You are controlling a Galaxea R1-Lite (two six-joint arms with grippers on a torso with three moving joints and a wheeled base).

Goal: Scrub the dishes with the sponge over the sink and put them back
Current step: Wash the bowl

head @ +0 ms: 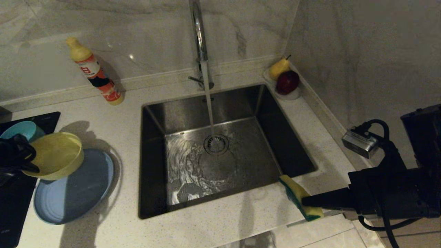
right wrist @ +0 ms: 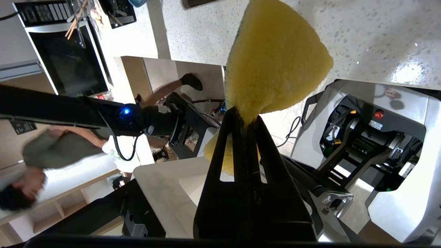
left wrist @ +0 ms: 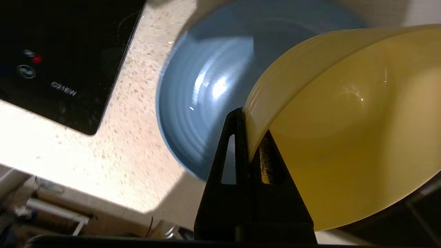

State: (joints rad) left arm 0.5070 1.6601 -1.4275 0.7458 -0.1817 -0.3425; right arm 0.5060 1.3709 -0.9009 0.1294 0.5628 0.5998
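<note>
My left gripper (left wrist: 249,137), clamped on the yellow bowl (head: 55,155), sits far left of the sink (head: 220,151); my right gripper (head: 305,201) pinches the sponge (head: 299,196) at its near-right corner.

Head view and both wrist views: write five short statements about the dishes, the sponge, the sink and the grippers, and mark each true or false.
1. The left gripper is shut on the rim of the matte yellow plastic bowl. True.
2. The yellow bowl is held over the stainless-steel sink. False: it is above the flat periwinkle-blue plate, left of the sink.
3. The right gripper pinches the yellow sponge with the dark green scouring layer. True.
4. The chrome faucet is off. False: water streams down to the drain strainer.
5. The teal-blue bowl lies in the sink. False: it sits at the far left, behind the yellow bowl.
</note>
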